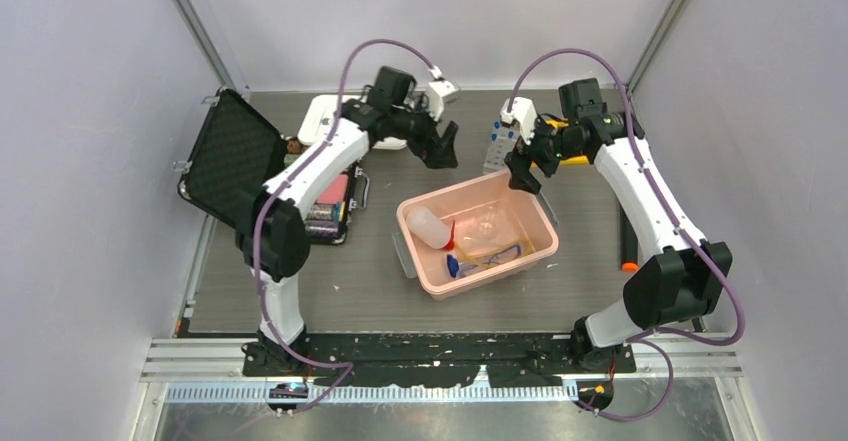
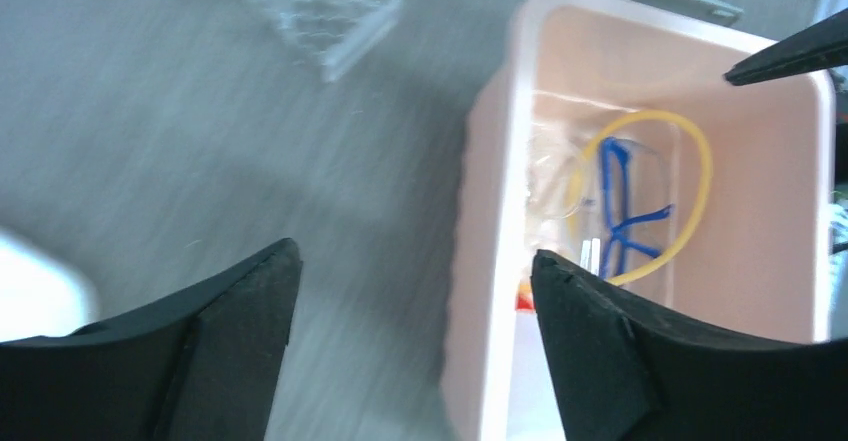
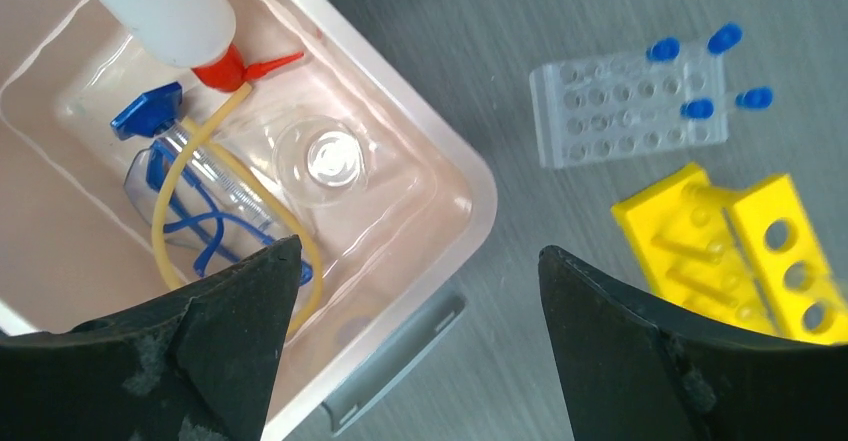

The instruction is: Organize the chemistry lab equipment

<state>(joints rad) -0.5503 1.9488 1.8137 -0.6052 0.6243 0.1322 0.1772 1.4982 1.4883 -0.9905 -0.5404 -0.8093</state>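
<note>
Several things lie inside the pink tub (image 1: 535,208). The white red-capped squeeze bottle (image 3: 160,6) is on its side along the tub's left half. The clear funnel (image 3: 325,158) sits mouth-up near the middle. The blue safety glasses (image 3: 190,226) are toward the tub's near wall, with the yellow tubing (image 3: 170,186) looped around them.

Outside the tub, just past its far right corner, the clear tube tray (image 3: 630,111) rests on the table. Four blue-capped test tubes (image 3: 697,109) show at the end of the tray away from the tub. The yellow tube rack (image 3: 740,251) sits just beside the tray, on the side away from the tub.

The left gripper (image 1: 445,151) hovers above the table off the tub's far left corner. Its jaws are spread wide with nothing between them, and the left wrist view shows only bare table and the tub's wall in the gap. The right gripper (image 1: 525,176) hangs over the tub's far right corner, equally wide apart and empty, with the tub rim visible between its fingers (image 3: 240,311).

Left of the tub, an open black case (image 1: 225,156) lies on the table. A white lid (image 1: 325,116) rests beyond the tub's far left side, partly behind the left arm.
</note>
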